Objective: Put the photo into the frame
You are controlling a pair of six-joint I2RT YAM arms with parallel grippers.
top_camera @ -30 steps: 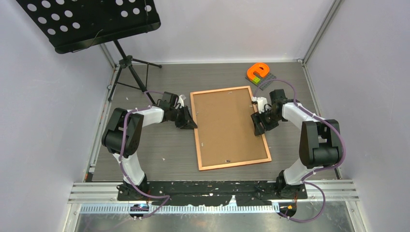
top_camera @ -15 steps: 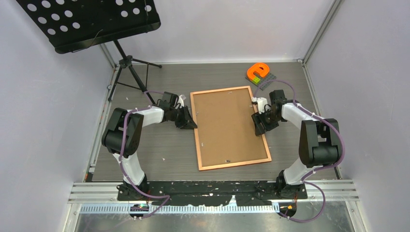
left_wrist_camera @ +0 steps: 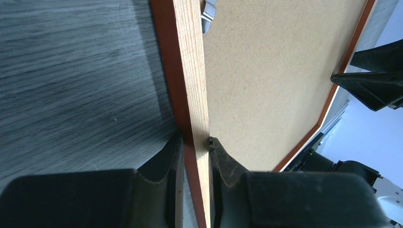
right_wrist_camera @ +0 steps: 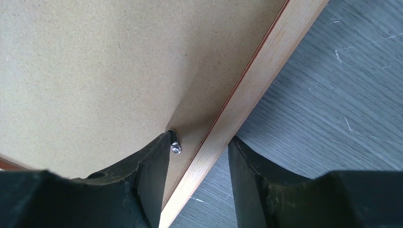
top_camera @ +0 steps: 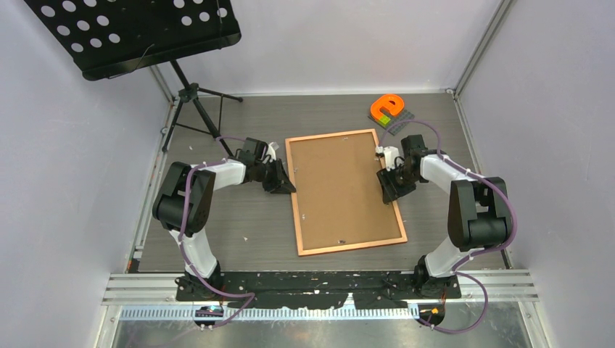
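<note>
The frame [top_camera: 297,217] lies flat on the table, its back up, with the plain brown backing board [top_camera: 341,188] filling it. The photo is hidden. My left gripper [top_camera: 284,185] is at the frame's left side. In the left wrist view that gripper [left_wrist_camera: 195,140] is shut on the wooden border [left_wrist_camera: 190,71]. My right gripper [top_camera: 386,190] is at the right side. In the right wrist view it [right_wrist_camera: 199,140] stands open astride the border [right_wrist_camera: 266,71]. Its inner finger rests on the backing board [right_wrist_camera: 95,61] against a small metal tab [right_wrist_camera: 176,148], and its outer finger is clear of the wood.
An orange and green object [top_camera: 386,109] sits on a grey pad at the back right, near the frame's far corner. A black music stand [top_camera: 138,32] on a tripod [top_camera: 190,109] stands at the back left. Walls close in both sides.
The right gripper has closed slightly astride the frame's right edge. The left arm and the frame have not moved.
</note>
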